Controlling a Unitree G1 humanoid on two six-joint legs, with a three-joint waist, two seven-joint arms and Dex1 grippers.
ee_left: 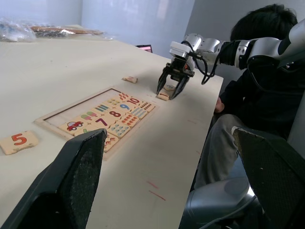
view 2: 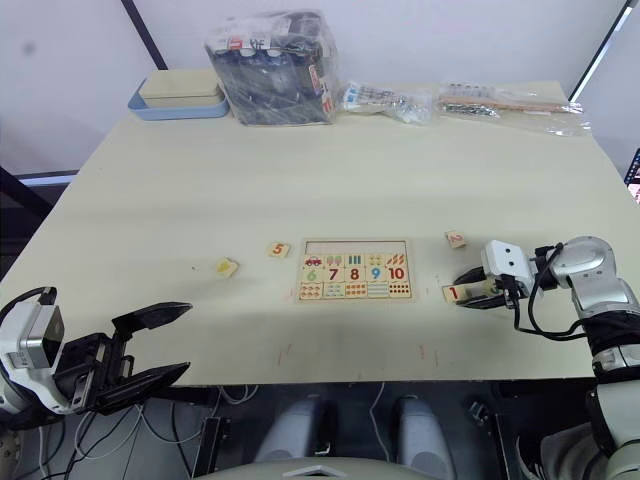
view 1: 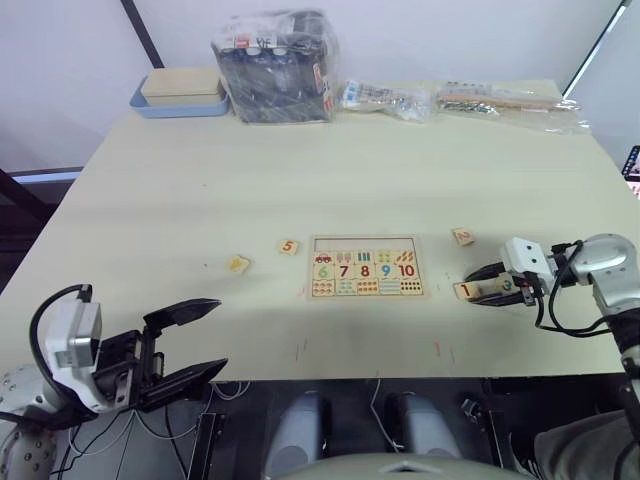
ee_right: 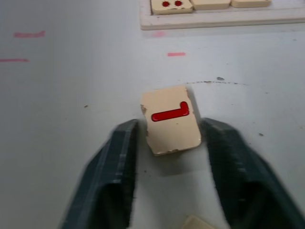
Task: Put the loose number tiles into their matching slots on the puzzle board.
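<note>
The puzzle board (view 1: 365,267) lies near the table's front middle, with bare number slots (view 1: 364,255) along its far row. Left of it lie a tile marked 5 (view 1: 288,246) and a yellow-digit tile (view 1: 238,264). Another loose tile (view 1: 463,236) rests right of the board. A tile with a red 1 (ee_right: 170,119) lies flat on the table between the tips of my right gripper (view 1: 468,288), which is open with its fingers (ee_right: 119,162) close on both sides. My left gripper (view 1: 190,345) hangs open off the front left edge.
At the back stand a blue-rimmed tray (view 1: 180,95), a plastic-wrapped dark pack (view 1: 275,65) and clear bags (view 1: 500,100). A person in dark clothes (ee_left: 259,76) sits by the table's right side. A corner of another pale tile (ee_right: 195,222) shows under my right gripper.
</note>
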